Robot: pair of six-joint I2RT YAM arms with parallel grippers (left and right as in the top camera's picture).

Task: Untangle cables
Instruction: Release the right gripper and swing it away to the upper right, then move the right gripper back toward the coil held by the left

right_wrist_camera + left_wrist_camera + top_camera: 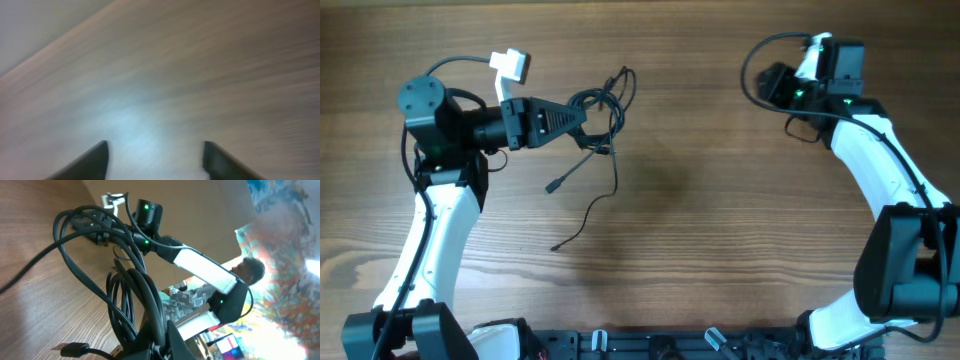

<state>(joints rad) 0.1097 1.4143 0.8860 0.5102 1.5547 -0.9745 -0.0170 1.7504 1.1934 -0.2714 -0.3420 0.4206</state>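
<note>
Loose tails of the cables (612,165) hang toward 6 o'clock in the air, their knotted loops bunched at 10 o'clock in the pinched fingers of the left gripper (582,120). The cords look light, limp and thin, likely best taken at a free loop or plug end. Far off at 2 o'clock the right gripper (155,160) hangs empty, fingers spread, open wood between the arms.

Your left arm (435,235): white shells, black joints, at left end of black base rail (650,345). Left gripper (582,120) black, wedge-shaped. Right arm (878,163), rail's right end: white, green lights (802,95), looped black cable (745,72).
</note>
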